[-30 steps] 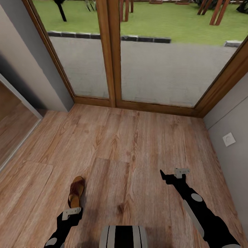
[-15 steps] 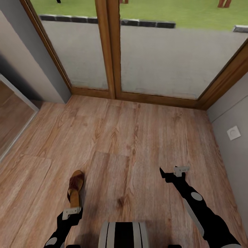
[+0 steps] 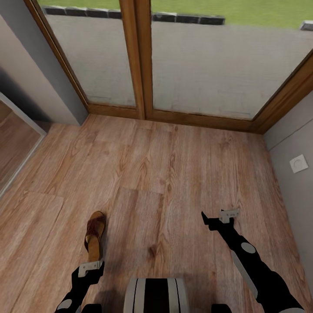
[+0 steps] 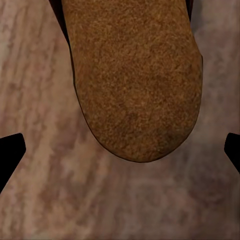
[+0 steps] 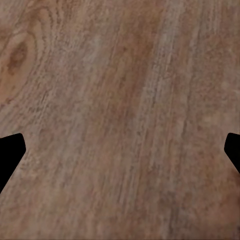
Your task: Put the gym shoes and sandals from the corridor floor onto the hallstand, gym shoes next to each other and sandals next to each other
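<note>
One brown sandal [image 3: 94, 234] with a tan insole lies on the wood-plank corridor floor [image 3: 174, 174], toe pointing toward the glass doors. My left gripper [image 3: 90, 268] hangs just behind its heel. In the left wrist view the sandal's rounded heel end [image 4: 135, 75] lies on the floor [image 4: 120, 205] just ahead of the open left gripper [image 4: 121, 152], whose black fingertips [image 4: 10, 155] stand wide apart. My right gripper [image 3: 217, 218] hovers over bare floor to the right, open [image 5: 120, 155] with only planks [image 5: 120, 75] beneath it. The gym shoes and the hallstand are out of view.
Wood-framed glass doors [image 3: 143, 61] close off the far end of the corridor. A mirrored wardrobe door [image 3: 13, 148] runs along the left and a grey wall with a white socket [image 3: 299, 163] along the right. My own base [image 3: 156, 295] shows at the bottom edge.
The whole picture has shifted, with the doors and floor sliding upward, so the camera moved. Both grippers stay open and the sandal still lies on the floor.
</note>
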`<state>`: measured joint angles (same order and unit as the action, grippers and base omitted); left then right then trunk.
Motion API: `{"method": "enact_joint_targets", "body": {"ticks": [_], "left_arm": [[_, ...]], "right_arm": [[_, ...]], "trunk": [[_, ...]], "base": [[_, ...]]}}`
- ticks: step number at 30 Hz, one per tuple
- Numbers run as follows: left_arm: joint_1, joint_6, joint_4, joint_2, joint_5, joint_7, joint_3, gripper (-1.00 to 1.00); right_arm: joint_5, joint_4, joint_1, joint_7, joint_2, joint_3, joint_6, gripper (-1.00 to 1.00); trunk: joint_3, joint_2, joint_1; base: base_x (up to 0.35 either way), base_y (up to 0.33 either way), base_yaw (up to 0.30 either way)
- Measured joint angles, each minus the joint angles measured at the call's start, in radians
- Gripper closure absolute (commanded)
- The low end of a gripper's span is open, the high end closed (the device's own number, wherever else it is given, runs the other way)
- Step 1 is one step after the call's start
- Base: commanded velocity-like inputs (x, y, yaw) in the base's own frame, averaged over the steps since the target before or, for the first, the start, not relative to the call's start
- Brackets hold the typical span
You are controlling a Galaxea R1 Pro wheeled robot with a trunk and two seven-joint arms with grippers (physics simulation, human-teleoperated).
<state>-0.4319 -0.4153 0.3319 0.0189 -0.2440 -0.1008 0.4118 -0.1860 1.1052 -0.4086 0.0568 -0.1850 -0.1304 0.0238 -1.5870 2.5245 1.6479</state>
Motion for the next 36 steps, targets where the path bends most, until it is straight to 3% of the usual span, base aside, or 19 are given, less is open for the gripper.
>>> {"method": "enact_joint_targets", "body": {"ticks": [6,22,36], "left_arm": [[0.0,0.0,0.0,0.0,0.0,0.0,0.0,-1.0],[0.001,0.0,0.0,0.0,0.0,0.0,-0.001,-1.0],[0.002,0.0,0.0,0.0,0.0,0.0,-0.002,-1.0]], "right_arm": [[0.0,-0.001,0.0,0.0,0.0,0.0,0.0,-1.0],[0.0,-0.002,0.0,0.0,-0.001,0.0,0.0,-1.0],[0.0,-0.003,0.001,0.0,-0.001,0.0,0.0,-1.0]], "trunk": [[-0.019,0.001,0.002],[-0.02,0.001,0.002],[-0.02,0.001,0.002]], "base": [[0.0,0.0,0.0],[0.004,0.0,0.0],[0.11,0.0,0.0]]}}
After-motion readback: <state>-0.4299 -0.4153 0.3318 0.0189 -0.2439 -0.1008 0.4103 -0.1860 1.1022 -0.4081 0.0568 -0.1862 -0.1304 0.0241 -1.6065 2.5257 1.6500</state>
